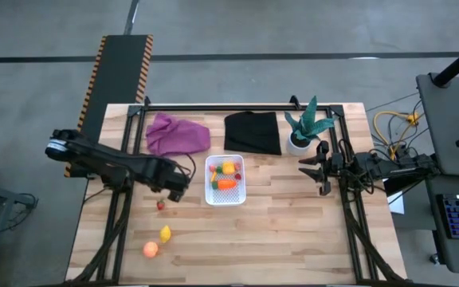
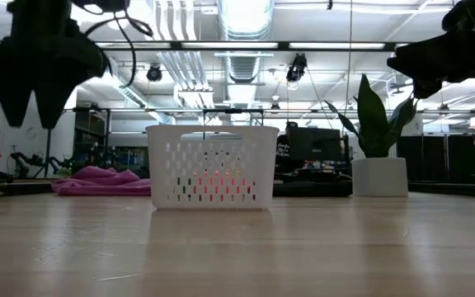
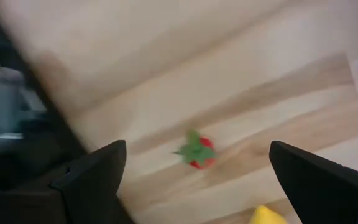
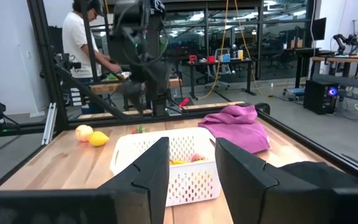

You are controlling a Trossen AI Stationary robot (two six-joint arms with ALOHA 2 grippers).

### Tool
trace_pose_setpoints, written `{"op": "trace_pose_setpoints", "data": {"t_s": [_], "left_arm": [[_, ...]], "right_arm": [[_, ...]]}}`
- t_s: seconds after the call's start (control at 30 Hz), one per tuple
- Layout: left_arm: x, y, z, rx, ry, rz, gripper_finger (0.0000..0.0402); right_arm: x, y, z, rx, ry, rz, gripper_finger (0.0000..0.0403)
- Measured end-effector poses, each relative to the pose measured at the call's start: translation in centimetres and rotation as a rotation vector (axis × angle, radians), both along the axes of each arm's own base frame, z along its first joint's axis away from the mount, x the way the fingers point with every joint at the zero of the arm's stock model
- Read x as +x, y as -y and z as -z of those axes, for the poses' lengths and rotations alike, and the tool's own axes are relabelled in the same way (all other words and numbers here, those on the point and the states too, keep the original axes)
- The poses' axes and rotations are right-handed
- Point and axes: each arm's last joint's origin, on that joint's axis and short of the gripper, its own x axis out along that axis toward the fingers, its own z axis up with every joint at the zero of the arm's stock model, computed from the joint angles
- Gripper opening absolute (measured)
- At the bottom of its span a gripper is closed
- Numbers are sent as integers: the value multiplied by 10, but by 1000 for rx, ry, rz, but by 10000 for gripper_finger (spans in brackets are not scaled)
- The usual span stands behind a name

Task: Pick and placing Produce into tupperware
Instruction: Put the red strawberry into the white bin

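Note:
The white tub with slotted walls stands mid-table and holds a carrot, a yellow bell pepper and small red berries. A red berry with a green top lies on the table left of the tub; it also shows in the left wrist view. A lemon and a peach lie nearer the front edge. My left gripper hangs open and empty above the table between the tub and the berry, and the berry shows between its fingers. My right gripper is open and empty, right of the tub.
A purple cloth and a black cloth lie behind the tub. A green potted plant stands at the far right, close to my right gripper. A person stands beyond the table's left side.

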Motion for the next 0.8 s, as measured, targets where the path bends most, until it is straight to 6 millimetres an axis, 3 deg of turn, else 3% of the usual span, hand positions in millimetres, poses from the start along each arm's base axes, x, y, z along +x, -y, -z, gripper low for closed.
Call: {"op": "trace_pose_setpoints", "data": {"t_s": [0.2,0.47,0.8], "left_arm": [[1,12,25,-52,63,13,381],[-11,26,41,-44,29,-39,381],[-1,40,60,-42,4,-21,381]], "right_arm": [[0,0,1,24,-6,-2,123],[0,0,1,33,-6,-2,123],[0,0,1,32,-6,-2,123]]}}
